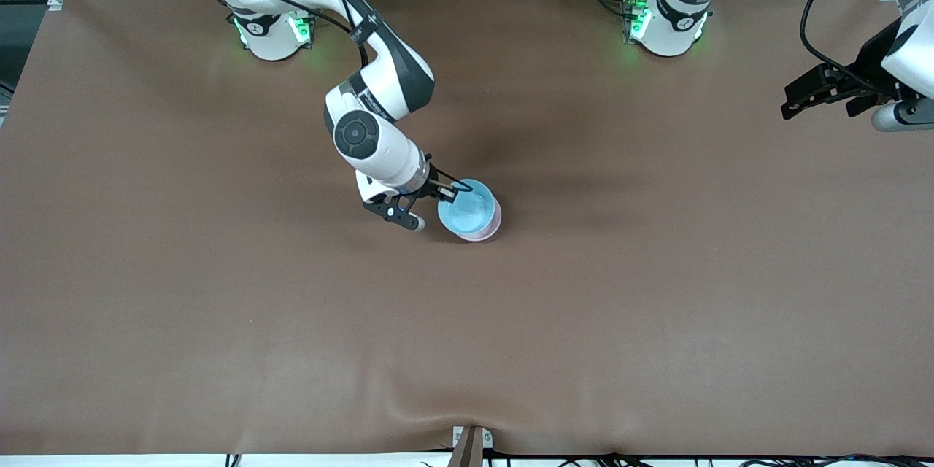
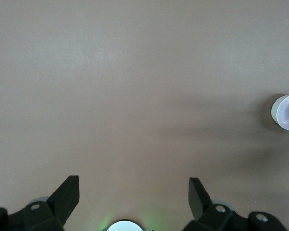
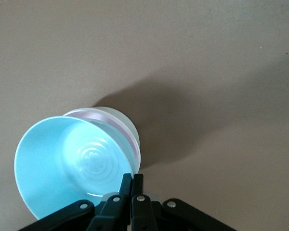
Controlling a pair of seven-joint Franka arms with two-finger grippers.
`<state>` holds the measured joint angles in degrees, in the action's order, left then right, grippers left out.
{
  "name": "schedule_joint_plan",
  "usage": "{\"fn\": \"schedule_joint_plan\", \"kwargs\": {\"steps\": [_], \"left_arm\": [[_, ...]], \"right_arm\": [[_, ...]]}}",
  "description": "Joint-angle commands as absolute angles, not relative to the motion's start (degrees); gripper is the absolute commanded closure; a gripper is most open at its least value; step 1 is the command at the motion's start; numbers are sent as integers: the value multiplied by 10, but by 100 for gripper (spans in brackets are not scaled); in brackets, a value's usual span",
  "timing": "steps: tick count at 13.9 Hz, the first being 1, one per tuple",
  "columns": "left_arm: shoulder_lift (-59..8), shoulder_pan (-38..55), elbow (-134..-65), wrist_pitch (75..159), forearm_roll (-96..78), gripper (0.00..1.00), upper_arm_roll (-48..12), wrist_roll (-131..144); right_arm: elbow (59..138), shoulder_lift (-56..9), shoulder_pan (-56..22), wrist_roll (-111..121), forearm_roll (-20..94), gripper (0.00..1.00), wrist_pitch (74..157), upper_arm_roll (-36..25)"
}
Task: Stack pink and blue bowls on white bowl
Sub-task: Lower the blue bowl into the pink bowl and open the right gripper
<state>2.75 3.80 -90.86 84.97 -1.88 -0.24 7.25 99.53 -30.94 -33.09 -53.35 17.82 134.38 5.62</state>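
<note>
- Right pincer [image 1: 446, 191] clenched on the rim of the blue bowl [image 1: 467, 210], at the rim's edge toward the right arm's end of the tabletop [image 1: 657, 292]. In the right wrist view the fingers [image 3: 131, 185] press together over that rim.
- Blue bowl hangs tilted above the pink bowl [image 1: 490, 228]; only a thin pink band shows around it in the front view, wider in the right wrist view [image 3: 106, 116].
- White bowl [image 3: 123, 120] lies under the pink one, its pale wall showing below the pink rim. The stack stands near the middle of the tabletop.
- Left pincer [image 1: 817, 91] released, jaws spread wide, hanging over the left arm's end of the tabletop, well apart from the stack. Left arm waits.
- Left wrist view: both fingers [image 2: 67, 195] apart over bare brown tabletop; the stack shows at the frame's edge.
</note>
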Motion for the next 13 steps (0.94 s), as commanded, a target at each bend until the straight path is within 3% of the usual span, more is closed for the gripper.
{"fn": "schedule_joint_plan", "kwargs": {"steps": [1, 13], "left_arm": [[27, 39, -909, 856, -31, 0, 0, 62], [32, 37, -908, 864, -31, 0, 1, 61]], "right_arm": [[967, -322, -342, -557, 186, 100, 1339, 49], [950, -364, -353, -561, 137, 100, 1357, 47]]}}
